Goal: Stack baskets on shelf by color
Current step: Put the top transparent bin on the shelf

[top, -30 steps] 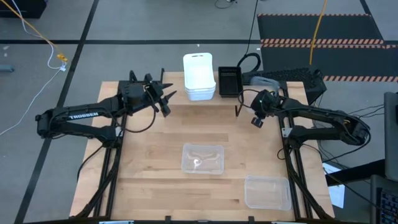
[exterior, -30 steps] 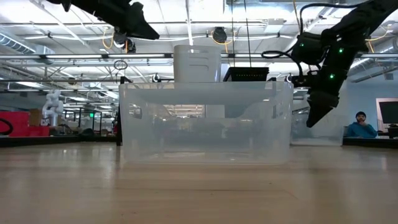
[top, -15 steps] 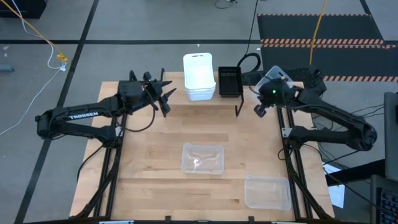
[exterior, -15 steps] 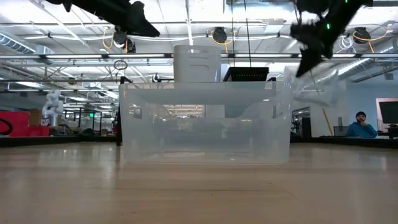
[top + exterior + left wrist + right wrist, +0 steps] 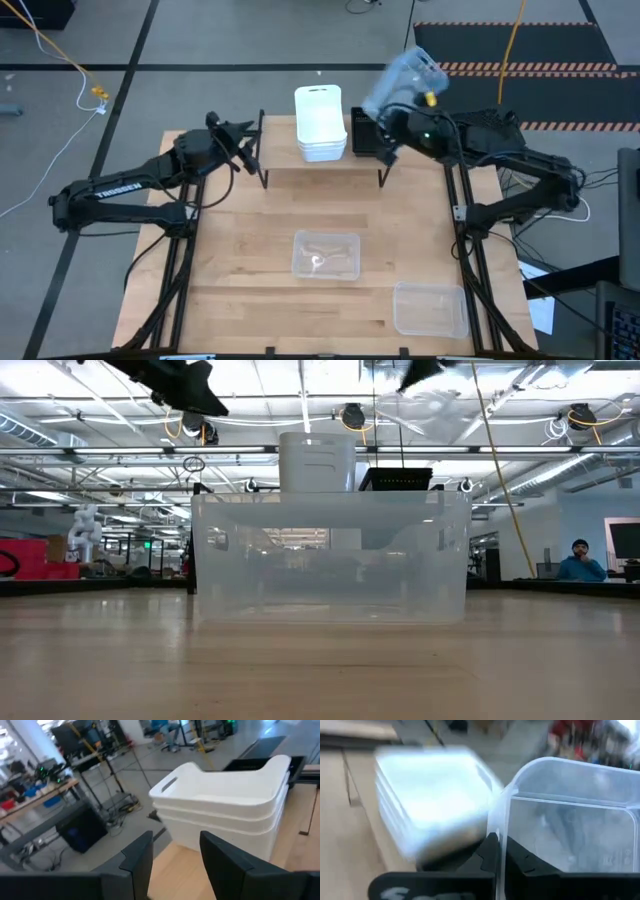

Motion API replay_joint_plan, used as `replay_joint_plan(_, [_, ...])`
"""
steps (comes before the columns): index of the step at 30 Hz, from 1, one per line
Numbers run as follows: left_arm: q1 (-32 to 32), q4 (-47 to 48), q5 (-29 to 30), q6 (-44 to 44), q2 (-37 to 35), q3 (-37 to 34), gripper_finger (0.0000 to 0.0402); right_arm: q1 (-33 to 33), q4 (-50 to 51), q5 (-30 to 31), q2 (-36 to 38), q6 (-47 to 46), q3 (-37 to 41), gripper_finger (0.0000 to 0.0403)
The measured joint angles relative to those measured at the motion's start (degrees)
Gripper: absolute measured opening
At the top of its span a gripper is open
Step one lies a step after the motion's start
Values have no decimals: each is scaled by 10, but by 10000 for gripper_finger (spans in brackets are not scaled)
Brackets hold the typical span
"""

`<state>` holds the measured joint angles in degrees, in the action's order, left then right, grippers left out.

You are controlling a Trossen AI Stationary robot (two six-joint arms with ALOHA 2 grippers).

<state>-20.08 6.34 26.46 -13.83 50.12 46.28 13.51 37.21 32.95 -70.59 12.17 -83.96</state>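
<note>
Clear basket [image 5: 403, 77] in right fingers [image 5: 490, 851]

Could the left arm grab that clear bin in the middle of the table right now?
Probably yes. The left tool is open and holds nothing, and bare table lies between it and the clear bin. It sits up by the white bins, so it would have to swing back.

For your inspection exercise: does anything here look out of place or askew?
Yes. The right gripper holds a clear basket tilted in the air above the black baskets. Nothing looks spilled or damaged.
</note>
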Motion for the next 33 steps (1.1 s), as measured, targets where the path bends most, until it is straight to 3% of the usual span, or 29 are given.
replay_joint_plan(7, [-19,47,1,33,-30,0,166,-48,-215,-8,-84,182,-58,0])
replay_joint_plan(15, [-28,63,1,46,-29,0,166,-33,-344,-289,-174,188,-58,0])
replay_joint_plan(19, [-28,64,1,54,-33,0,166,-34,-411,-377,-229,202,-58,0])
replay_joint_plan(33, [-28,74,81,76,-40,0,165,22,-538,-453,-347,147,-58,0])
